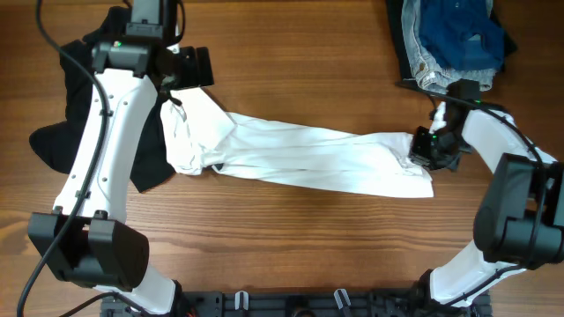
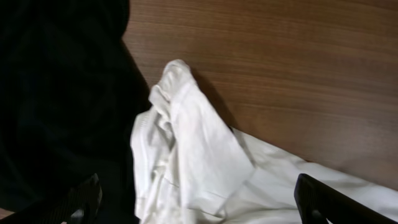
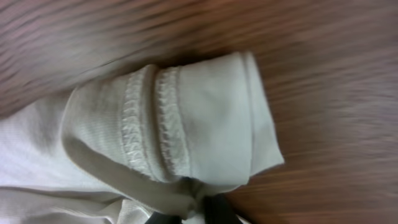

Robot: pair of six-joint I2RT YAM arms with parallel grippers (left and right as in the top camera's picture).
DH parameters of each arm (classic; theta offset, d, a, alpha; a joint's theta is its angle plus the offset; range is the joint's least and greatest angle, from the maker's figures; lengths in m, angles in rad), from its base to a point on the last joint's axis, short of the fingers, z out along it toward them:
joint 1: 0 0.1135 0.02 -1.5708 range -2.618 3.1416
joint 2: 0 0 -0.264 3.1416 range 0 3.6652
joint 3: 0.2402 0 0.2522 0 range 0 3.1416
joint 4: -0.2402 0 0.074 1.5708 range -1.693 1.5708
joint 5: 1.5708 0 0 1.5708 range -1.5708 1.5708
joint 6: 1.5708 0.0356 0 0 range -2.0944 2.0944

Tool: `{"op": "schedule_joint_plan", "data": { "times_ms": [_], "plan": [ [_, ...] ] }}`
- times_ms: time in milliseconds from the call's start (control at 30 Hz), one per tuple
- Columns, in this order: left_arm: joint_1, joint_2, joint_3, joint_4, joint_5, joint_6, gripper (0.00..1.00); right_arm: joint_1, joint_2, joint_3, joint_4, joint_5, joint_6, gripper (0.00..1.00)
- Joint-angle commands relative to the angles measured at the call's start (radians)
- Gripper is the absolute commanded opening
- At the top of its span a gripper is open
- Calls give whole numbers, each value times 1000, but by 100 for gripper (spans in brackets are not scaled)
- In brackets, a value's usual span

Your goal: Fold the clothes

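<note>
Fingers of our right gripper [image 1: 419,154] pinch the hem of the white T-shirt [image 1: 308,157]. Our left gripper [image 2: 199,202] hangs spread wide.

Quantities on table [image 1: 308,255]: one white T-shirt [image 1: 308,158]; one black garment [image 1: 55,145], left edge; far right corner: one jeans [image 1: 421,63], apparently one navy garment [image 1: 458,31]

no legible text, label, brand mark, number or sign was found on the white t-shirt [image 1: 308,158], the black garment [image 1: 48,141], the denim jeans [image 1: 421,57] or the table [image 1: 308,70].
</note>
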Motion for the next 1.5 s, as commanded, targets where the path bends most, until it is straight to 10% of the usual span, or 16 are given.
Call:
{"op": "schedule_joint_plan", "data": {
  "times_ms": [0,367,1333,1467],
  "plan": [
    [45,6,-2,2,-19,-3,100,-147,-30,51,-23,14,26,4],
    [79,6,-2,3,-20,-2,100,-208,-167,94,-70,-217,-128,4],
    [79,6,-2,2,-4,-2,100,534,-106,93,172,-269,166,5],
    [79,6,-2,2,-1,-2,100,560,-106,95,194,-304,141,37]
  ]
}}
